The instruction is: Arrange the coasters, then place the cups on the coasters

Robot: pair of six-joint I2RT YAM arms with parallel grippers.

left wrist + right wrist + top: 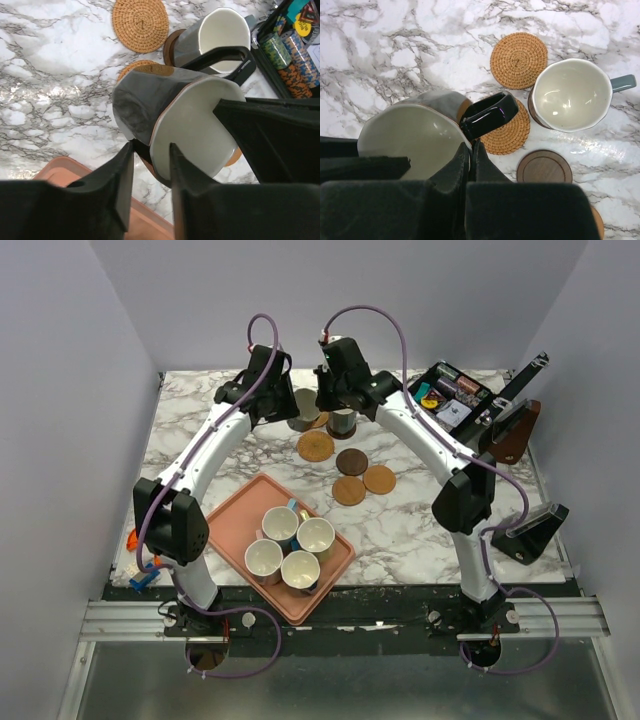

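Black cup: is held in the air above a tan coaster toward the far middle of the table, just beside the grey-green cup, which is on a dark coaster. Left gripper: fingers partly apart astride the black cup's rim, one outside and one inside; whether they pinch it cannot be told. Right gripper: fingers closed with the cup's thin wall pinched between them, tips at the same rim beside the black handle.
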